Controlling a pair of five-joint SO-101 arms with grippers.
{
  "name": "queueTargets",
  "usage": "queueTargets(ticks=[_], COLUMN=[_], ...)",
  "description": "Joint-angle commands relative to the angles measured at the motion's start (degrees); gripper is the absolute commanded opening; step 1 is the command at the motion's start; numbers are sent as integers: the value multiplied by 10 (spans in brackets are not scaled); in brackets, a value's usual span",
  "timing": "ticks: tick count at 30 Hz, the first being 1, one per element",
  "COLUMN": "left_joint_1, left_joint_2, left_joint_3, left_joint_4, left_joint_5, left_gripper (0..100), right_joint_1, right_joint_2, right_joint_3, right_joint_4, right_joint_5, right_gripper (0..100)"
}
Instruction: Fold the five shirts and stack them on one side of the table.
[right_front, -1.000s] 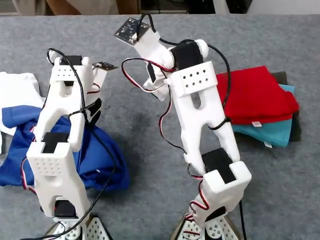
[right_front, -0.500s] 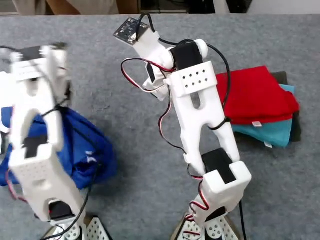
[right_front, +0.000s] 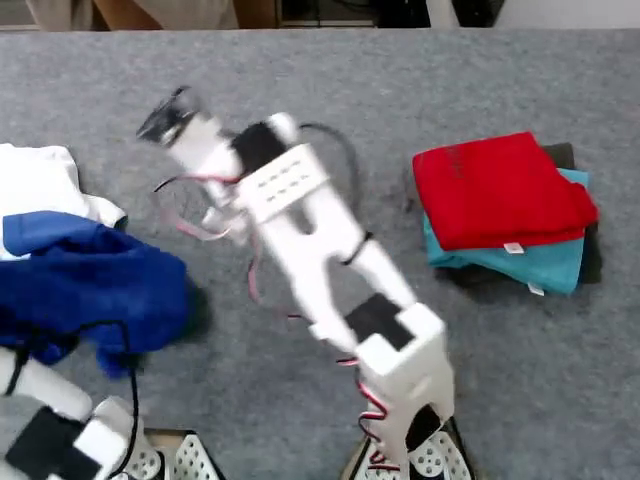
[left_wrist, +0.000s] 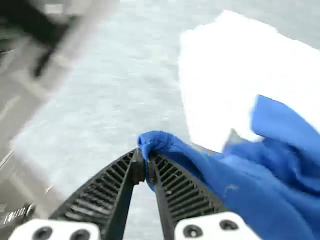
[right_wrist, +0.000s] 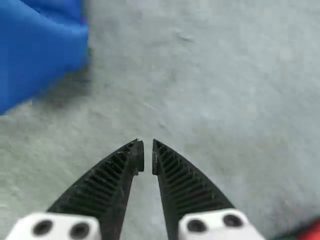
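Note:
A crumpled blue shirt (right_front: 95, 285) lies at the table's left, partly over a white shirt (right_front: 40, 175). In the left wrist view my left gripper (left_wrist: 145, 170) is shut on a bunched edge of the blue shirt (left_wrist: 240, 185), with the white shirt (left_wrist: 250, 75) spread behind it. My right gripper (right_wrist: 148, 155) hovers over bare grey cloth, shut with nothing in it, and the blue shirt (right_wrist: 40, 45) lies off to one side. The right arm (right_front: 300, 220) slants across the middle toward the left. A folded red shirt (right_front: 495, 190) tops a teal one (right_front: 525, 265) at the right.
A dark folded garment (right_front: 592, 250) peeks out beneath the stack on the right. The left arm's base (right_front: 60, 440) sits at the front left corner. Grey tabletop (right_front: 400, 90) stretches open along the back and between the right arm and the stack.
The left arm has pulled back to the front left, dragging the blue shirt leftward. The right arm has swung left from beside the stack toward the blue shirt.

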Motion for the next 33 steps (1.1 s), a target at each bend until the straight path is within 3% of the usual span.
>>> queueTargets(ticks=[1, 6, 12, 21, 24, 29, 33], left_joint_1=[-114, -135, -134, -140, -140, -134, -120], left_joint_2=[-21, -14, -15, -15, -15, -15, -15], left_joint_3=[-3, 75, 149, 245, 255, 258, 258], left_joint_4=[-48, -53, -53, -90, -93, -91, -90], left_joint_5=[24, 27, 28, 27, 27, 27, 27], left_gripper=[18, 18, 18, 18, 18, 18, 18], right_joint_1=[-70, -158, -240, -255, -255, -247, -223], right_joint_2=[41, 122, 205, 390, 440, 505, 512], right_joint_3=[-15, -80, -207, -412, -473, -559, -640], right_joint_4=[-27, -21, -17, -108, -85, -57, 28], right_joint_5=[-5, 38, 87, 97, 93, 93, 92], right_gripper=[158, 365, 375, 374, 306, 0, 17])
